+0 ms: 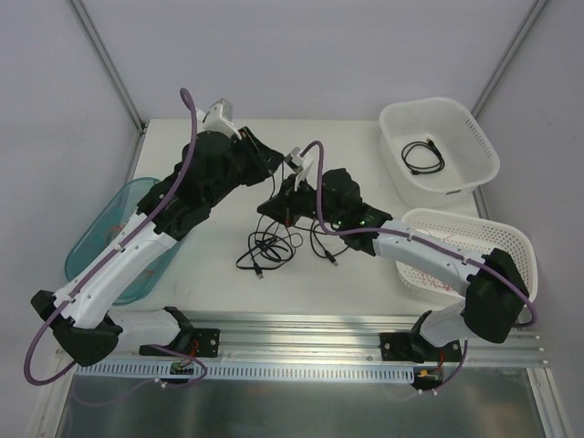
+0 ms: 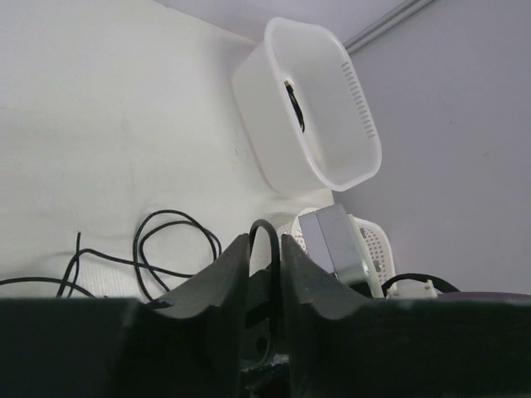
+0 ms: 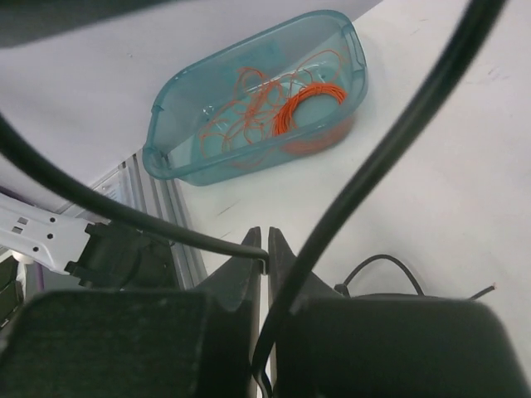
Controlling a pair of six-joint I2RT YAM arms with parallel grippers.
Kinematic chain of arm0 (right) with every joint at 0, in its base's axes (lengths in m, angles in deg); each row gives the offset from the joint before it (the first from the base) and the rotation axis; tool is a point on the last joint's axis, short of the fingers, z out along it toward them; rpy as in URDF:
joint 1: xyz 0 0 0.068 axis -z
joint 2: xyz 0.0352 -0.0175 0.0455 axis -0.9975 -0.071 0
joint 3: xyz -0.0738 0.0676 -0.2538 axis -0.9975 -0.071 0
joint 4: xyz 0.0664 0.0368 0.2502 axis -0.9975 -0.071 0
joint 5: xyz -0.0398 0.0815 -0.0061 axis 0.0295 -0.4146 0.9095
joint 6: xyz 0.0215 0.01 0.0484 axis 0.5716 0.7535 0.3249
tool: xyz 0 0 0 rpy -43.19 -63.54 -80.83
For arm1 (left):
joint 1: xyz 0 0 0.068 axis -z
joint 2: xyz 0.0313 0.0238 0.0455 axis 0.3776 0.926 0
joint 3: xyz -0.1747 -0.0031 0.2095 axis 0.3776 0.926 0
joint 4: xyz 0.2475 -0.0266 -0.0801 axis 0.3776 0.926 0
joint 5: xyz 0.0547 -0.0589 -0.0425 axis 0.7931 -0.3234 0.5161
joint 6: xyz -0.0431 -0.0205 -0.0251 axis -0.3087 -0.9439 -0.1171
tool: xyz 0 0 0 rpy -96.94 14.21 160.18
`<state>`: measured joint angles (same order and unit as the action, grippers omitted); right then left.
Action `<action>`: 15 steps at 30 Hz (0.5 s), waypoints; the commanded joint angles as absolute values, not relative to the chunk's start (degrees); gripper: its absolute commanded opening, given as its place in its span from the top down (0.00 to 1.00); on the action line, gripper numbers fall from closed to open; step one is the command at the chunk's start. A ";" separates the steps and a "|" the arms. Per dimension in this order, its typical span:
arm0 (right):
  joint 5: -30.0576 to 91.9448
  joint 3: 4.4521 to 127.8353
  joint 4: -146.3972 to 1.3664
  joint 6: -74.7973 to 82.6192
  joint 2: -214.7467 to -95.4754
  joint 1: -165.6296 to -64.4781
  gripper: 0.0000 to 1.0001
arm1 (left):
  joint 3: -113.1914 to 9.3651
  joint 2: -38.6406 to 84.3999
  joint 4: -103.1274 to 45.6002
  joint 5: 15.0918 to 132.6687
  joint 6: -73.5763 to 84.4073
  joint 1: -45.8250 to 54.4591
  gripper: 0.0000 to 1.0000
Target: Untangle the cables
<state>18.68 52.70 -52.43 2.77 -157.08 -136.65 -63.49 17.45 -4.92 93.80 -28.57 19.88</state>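
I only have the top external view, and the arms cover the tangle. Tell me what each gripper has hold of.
Observer: In the left wrist view, the left gripper is opening to let go of a black cable loop that pokes up out of its jaws.
Operator: Now the right one.
Observer: In the right wrist view, the right gripper is pinched shut on a black cable that comes in from that picture's left side.
Operator: Report what is in the teal bin.
Observer: The teal bin holds loose orange wire and a wound orange coil.
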 commanded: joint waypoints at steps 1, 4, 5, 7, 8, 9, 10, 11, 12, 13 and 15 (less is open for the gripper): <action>21.09 51.60 -52.22 2.28 -154.72 -136.29 0.99 | -62.02 13.14 -7.76 98.31 -26.26 20.36 0.75; 22.76 51.24 -55.29 2.72 -154.10 -134.27 0.99 | -60.35 11.12 -7.76 98.49 -21.69 19.74 0.59; 22.85 51.33 -56.09 2.90 -153.58 -132.61 0.99 | -59.73 10.58 -7.76 97.97 -20.63 19.39 0.56; 22.59 51.68 -58.72 3.77 -153.05 -130.67 0.99 | -57.19 8.31 -7.76 96.30 -17.83 18.26 0.43; 22.68 52.90 -60.39 3.95 -152.61 -129.01 0.99 | -55.96 7.42 -7.76 95.77 -16.85 17.73 0.39; 22.94 53.78 -62.15 3.86 -152.34 -128.30 0.99 | -54.73 6.46 -7.76 95.59 -15.28 17.37 0.36; 22.94 54.57 -65.12 3.60 -151.91 -127.51 0.99 | -51.84 4.53 -7.94 95.07 -14.39 16.50 0.32; 23.11 55.28 -66.81 3.51 -151.73 -126.28 0.99 | -50.51 3.56 -8.03 94.54 -13.34 16.05 0.27; 23.12 57.03 -68.39 3.43 -151.20 -125.66 0.99 | -49.02 2.59 -8.20 94.10 -10.89 15.79 0.25; 22.68 57.74 -70.84 3.25 -150.85 -125.04 0.99 | -45.61 0.75 -8.38 93.83 -9.82 15.44 0.23; 22.15 59.75 -73.31 3.60 -149.89 -123.72 0.99 | -42.08 -1.10 -9.25 93.13 -7.71 15.43 0.21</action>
<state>22.53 54.06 -68.56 3.12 -154.15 -124.84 -46.59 1.38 -7.44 95.62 -14.53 15.77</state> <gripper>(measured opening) 0.033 0.784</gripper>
